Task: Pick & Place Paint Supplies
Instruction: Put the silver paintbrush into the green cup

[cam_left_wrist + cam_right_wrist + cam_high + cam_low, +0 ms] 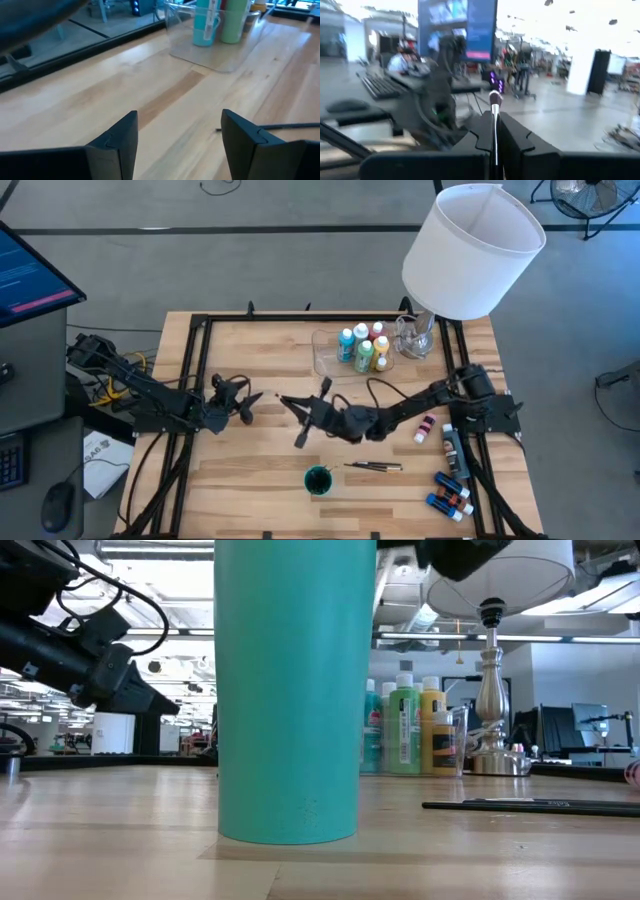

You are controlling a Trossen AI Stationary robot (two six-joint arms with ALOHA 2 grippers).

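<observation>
A pale butcher-block table [260, 360] under bright workshop light, desks and screens in the room beyond. Nearest the front edge, at six o'clock in the overhead view, stands the teal cup [318, 480], and just to its three o'clock two thin brushes [375, 467] lie flat, long axes running nine-to-three.

Up at table centre, the right gripper [303, 432] is clamped tight on a brush [494, 122]! The wrist view shows it pinched between the closed fingers, bristle tip poking out past them, long axis in line with the gripper's reach. From overhead that axis runs from about nine o'clock across to three, clear of the wood.

Over at nine o'clock the left gripper [240, 398] waits, fingers [116, 142] partly open with nothing between them, low above bare wood.

Farther back, at twelve o'clock, the clear tray [325, 358] holds the paint bottles [362, 348] upright, beside the lamp with the white lampshade [470, 250]. Loose bottles [450, 492] sit at four o'clock.

The risk, I'd say: it's a narrow pinch on a slim handle, so a quick swing could let the brush pivot or slip. And the cup looks tippable if the brush catches its rim.
</observation>
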